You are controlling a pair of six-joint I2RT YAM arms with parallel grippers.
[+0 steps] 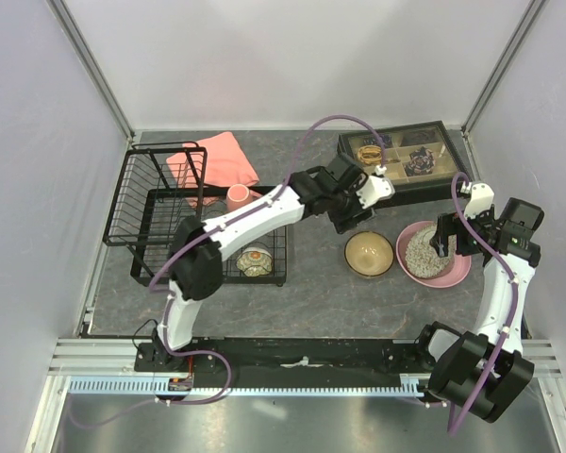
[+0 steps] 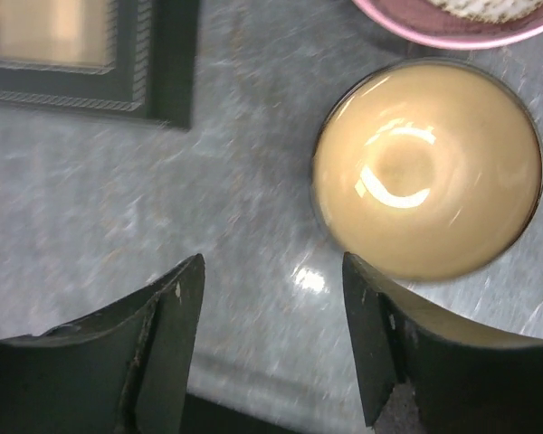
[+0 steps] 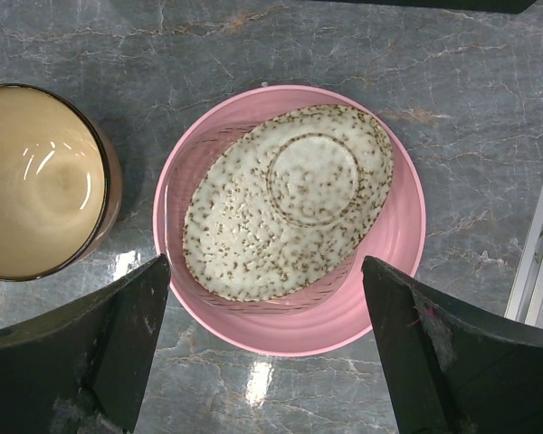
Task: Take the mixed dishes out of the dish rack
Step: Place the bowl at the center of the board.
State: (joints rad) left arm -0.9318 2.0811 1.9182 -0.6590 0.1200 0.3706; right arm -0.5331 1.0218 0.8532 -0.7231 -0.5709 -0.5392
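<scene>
The black wire dish rack [image 1: 160,203] stands at the left. It holds a pink mug [image 1: 238,196] and a small patterned green and cream bowl [image 1: 255,260]. A pink plate [image 1: 457,274] lies on the table at the right with a grey speckled bowl [image 1: 426,253] resting tilted in it. My right gripper [image 1: 450,236] hovers open over them: plate [image 3: 398,244], speckled bowl [image 3: 281,203], gripper [image 3: 264,264]. My left gripper [image 1: 344,219] is open and empty above bare table [image 2: 273,271], up and left of a glossy tan bowl [image 1: 369,254] [image 2: 425,167].
A black compartmented tray [image 1: 406,156] of trinkets stands at the back right, close behind my left gripper; its corner shows in the left wrist view [image 2: 154,63]. A pink folded cloth [image 1: 222,156] lies behind the rack. The tan bowl [image 3: 36,181] sits just left of the plate.
</scene>
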